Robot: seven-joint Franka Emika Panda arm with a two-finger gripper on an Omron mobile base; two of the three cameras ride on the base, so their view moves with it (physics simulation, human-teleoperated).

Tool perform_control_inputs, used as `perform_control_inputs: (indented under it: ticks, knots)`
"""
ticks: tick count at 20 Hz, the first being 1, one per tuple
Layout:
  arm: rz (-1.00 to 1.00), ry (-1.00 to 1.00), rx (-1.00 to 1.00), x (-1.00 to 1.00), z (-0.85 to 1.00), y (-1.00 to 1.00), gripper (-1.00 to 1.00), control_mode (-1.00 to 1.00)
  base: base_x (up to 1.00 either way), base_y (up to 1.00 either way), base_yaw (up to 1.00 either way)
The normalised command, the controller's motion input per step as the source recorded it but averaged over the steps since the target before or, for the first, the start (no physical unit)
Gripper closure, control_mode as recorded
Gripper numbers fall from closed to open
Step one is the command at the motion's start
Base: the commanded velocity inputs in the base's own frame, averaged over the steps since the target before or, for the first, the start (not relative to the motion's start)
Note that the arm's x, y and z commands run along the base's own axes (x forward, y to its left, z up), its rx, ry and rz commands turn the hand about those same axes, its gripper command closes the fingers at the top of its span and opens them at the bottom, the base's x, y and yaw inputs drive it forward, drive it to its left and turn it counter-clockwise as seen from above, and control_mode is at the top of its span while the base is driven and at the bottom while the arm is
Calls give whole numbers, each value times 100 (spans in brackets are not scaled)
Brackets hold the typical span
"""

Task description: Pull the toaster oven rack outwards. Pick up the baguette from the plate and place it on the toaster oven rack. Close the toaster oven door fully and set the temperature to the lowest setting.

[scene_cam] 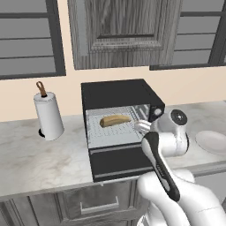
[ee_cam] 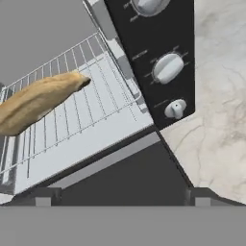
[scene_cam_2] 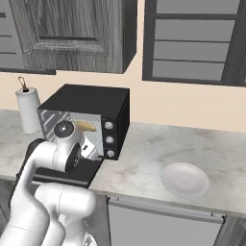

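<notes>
A black, boxy oven [scene_cam: 119, 95] stands on the marbled bench [scene_cam: 39, 154] near its back edge, its door [scene_cam: 121, 161] dropped open toward the front edge. Inside the pale grey cavity, a golden, tapered baguette [scene_cam: 114, 120] lies on the wire-mesh rack [scene_cam: 110, 132], which sits with its front edge at the oven's mouth. In the hand view the loaf [ee_cam: 38, 98] rests slantwise across the thin grey wires of the rack [ee_cam: 91, 101], one pointed end toward the oven's knob side. Three small round silver knobs [ee_cam: 168, 67] run in a column down the black front panel at the oven's right.

The white arm reaches in at the oven's right front corner, its pincer [scene_cam: 141, 127] just beside the rack's right edge, above the open door. Whether the pincer is released or clenched cannot be told; the hand view shows nothing between the dark tips at its lower edge.

A plain white, shallow round plate [scene_cam_2: 185, 178] sits bare on the bench to the oven's right, near the front edge and well apart from the oven. A roll of white paper towel [scene_cam: 48, 115] on an upright holder stands to the oven's left, near the back edge. Grey wood-grain cabinets [scene_cam: 123, 33] hang on the cream wall above.
</notes>
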Motion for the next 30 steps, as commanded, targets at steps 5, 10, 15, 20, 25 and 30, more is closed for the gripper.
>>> perform_control_inputs:
  ticks: [5, 10, 15, 20, 25, 30]
  knots:
    - [17, 0, 0, -48, -4, -94, -100, -100, 0, 0, 0]
    - [10, 12, 0, -7, -32, -34, -100, -100, 0, 0, 0]
    - [8, 45, 0, -12, -49, -14, -100, -100, 0, 0, 0]
    - [6, 46, 6, -1, -54, -19, -100, -100, 0, 0, 0]
    - [0, 9, 30, -25, -63, -22, -100, -100, 0, 0, 0]
    - [-1, -2, 44, -22, -13, -7, -100, -100, 0, 0, 0]
